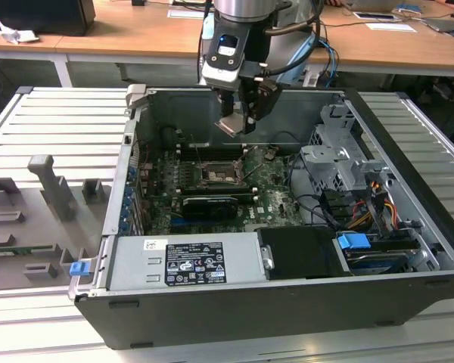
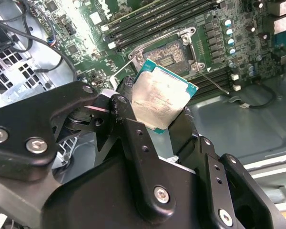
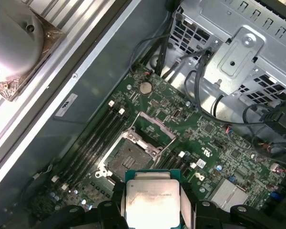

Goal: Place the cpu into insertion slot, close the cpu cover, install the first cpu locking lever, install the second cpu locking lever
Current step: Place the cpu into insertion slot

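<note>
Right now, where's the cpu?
In the exterior view, the cpu is clamped in the end effector, hovering above the open insertion slot, not seated.

Count: 1 cpu [image 2: 164,95]; 1 insertion slot [image 3: 128,153]; 1 computer case [image 1: 287,310]; 1 power supply [image 1: 136,265]; 2 memory banks [image 2: 162,19], perhaps 4 slots each.

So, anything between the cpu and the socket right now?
Nothing visible. The gripper holds the cpu in the air above the board; the insertion slot lies open below, its cpu cover swung up off it.
</note>
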Controlling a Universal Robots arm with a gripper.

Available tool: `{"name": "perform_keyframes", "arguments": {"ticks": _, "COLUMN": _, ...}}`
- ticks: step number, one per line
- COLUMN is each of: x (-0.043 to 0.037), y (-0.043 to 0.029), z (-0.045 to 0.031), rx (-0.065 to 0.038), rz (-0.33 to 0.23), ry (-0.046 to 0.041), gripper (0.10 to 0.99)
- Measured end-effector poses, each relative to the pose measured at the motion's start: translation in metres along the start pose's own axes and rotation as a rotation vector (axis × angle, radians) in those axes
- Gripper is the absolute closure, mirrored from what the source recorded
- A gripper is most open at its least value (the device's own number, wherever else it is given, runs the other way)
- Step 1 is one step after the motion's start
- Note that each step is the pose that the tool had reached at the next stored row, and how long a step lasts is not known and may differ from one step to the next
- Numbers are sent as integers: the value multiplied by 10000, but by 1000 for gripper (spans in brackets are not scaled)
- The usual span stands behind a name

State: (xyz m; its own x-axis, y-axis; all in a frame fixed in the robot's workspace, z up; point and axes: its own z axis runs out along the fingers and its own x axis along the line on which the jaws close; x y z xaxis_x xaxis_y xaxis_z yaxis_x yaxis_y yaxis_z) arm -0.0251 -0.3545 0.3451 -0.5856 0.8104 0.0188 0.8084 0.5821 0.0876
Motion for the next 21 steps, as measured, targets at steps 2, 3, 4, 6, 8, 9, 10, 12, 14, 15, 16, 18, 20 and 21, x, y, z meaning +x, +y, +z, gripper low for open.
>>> {"name": "perform_keyframes", "arguments": {"ticks": 2, "x": 0, "y": 0, "z": 3, "rx": -3, "rz": 119, "ry": -10, "gripper": 545}}
{"name": "perform_keyframes", "arguments": {"ticks": 3, "x": 0, "y": 0, "z": 4, "rx": -4, "rz": 162, "ry": -14, "gripper": 545}}
{"name": "perform_keyframes", "arguments": {"ticks": 4, "x": 0, "y": 0, "z": 7, "rx": -6, "rz": 283, "ry": -25, "gripper": 545}}
{"name": "perform_keyframes", "arguments": {"ticks": 6, "x": 0, "y": -1, "z": 16, "rx": -9, "rz": 459, "ry": -39, "gripper": 545}}
{"name": "perform_keyframes", "arguments": {"ticks": 8, "x": -1, "y": -3, "z": 29, "rx": -11, "rz": 591, "ry": -51, "gripper": 545}}
{"name": "perform_keyframes", "arguments": {"ticks": 9, "x": -1, "y": -3, "z": 34, "rx": -12, "rz": 618, "ry": -54, "gripper": 545}}
{"name": "perform_keyframes", "arguments": {"ticks": 10, "x": -1, "y": -4, "z": 40, "rx": -12, "rz": 646, "ry": -56, "gripper": 545}}
{"name": "perform_keyframes", "arguments": {"ticks": 12, "x": -1, "y": -5, "z": 57, "rx": -14, "rz": 770, "ry": -67, "gripper": 545}}
{"name": "perform_keyframes", "arguments": {"ticks": 14, "x": -1, "y": -6, "z": 67, "rx": -15, "rz": 875, "ry": -77, "gripper": 545}}
{"name": "perform_keyframes", "arguments": {"ticks": 15, "x": -1, "y": -6, "z": 70, "rx": -17, "rz": 929, "ry": -82, "gripper": 545}}
{"name": "perform_keyframes", "arguments": {"ticks": 16, "x": -1, "y": -7, "z": 75, "rx": -18, "rz": 992, "ry": -87, "gripper": 545}}
{"name": "perform_keyframes", "arguments": {"ticks": 18, "x": -1, "y": -7, "z": 83, "rx": -21, "rz": 1100, "ry": -96, "gripper": 545}}
{"name": "perform_keyframes", "arguments": {"ticks": 20, "x": -2, "y": -8, "z": 89, "rx": -22, "rz": 1178, "ry": -103, "gripper": 545}}
{"name": "perform_keyframes", "arguments": {"ticks": 21, "x": -2, "y": -8, "z": 92, "rx": -22, "rz": 1215, "ry": -107, "gripper": 545}}
